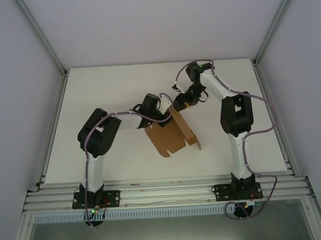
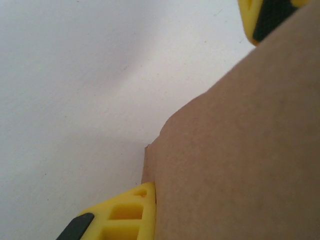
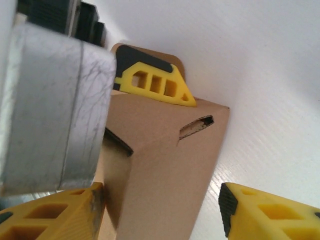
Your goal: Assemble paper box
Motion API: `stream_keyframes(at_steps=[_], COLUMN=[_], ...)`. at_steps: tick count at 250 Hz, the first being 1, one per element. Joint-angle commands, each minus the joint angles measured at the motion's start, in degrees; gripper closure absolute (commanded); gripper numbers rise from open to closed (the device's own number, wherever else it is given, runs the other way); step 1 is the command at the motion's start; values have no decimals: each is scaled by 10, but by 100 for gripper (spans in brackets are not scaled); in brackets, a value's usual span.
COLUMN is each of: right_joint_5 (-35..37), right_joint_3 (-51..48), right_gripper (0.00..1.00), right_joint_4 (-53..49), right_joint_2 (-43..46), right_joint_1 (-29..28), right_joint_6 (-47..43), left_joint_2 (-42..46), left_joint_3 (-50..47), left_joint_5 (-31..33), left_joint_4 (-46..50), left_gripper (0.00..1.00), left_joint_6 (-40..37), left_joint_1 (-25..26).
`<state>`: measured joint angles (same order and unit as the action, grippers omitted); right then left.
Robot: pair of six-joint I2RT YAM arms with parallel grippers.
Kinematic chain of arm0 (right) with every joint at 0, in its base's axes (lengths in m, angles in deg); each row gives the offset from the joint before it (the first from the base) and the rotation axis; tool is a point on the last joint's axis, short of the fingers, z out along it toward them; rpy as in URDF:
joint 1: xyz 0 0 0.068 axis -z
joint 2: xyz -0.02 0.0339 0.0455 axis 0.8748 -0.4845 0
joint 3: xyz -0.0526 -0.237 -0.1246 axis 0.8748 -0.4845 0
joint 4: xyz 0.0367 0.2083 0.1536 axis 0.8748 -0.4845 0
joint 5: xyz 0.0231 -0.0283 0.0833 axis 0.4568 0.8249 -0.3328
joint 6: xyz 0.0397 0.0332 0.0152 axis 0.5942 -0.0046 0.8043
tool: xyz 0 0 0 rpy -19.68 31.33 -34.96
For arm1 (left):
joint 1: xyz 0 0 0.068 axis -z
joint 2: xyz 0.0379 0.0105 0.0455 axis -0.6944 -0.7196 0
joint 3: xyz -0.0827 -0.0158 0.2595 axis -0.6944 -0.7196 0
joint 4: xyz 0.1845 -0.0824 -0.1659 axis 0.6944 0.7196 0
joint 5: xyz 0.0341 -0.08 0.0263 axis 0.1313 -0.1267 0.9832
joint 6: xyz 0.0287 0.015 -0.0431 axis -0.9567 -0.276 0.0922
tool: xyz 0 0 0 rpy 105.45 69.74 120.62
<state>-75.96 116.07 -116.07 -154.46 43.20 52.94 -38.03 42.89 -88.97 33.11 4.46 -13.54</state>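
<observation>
Your left hand [image 1: 168, 109] grasps the paper box [image 1: 169, 135]; the right hand [image 3: 160, 200] is released, so centre the folded corner between its fingers before you squeeze.

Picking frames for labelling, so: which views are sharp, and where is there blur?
Top external: sharp, evenly lit, no glare on the paper box. Left wrist: cardboard very near the lens, soft. Right wrist: grey block at left blurred; the box's slot crisp.
</observation>
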Motion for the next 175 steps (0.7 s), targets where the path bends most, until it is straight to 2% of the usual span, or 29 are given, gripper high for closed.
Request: stream_keyframes(at_steps=[1,21,39,60,98,175], right_joint_5=[66,72,85,98,97,14], right_joint_3=[-21,-45,-84,-117,-154,-171], right_gripper=[29,26,24,24,26,29], right_joint_4=[41,78,125,150,159,167], right_joint_2=[29,62,98,127,139,125], right_joint_1=[-4,-5,-5,-5,-5,-8], right_joint_6=[71,108,148,179,179,162], left_joint_2=[20,28,37,49,57,31], left_joint_3=[2,-12,-34,-64,-96,-106], left_joint_5=[114,174,197,196,217,213], left_joint_4=[15,21,16,1,-16,-77], left_gripper=[100,100,100,100,100,100], left_joint_6=[23,31,45,64,77,89], left_joint_1=[10,25,39,47,57,61])
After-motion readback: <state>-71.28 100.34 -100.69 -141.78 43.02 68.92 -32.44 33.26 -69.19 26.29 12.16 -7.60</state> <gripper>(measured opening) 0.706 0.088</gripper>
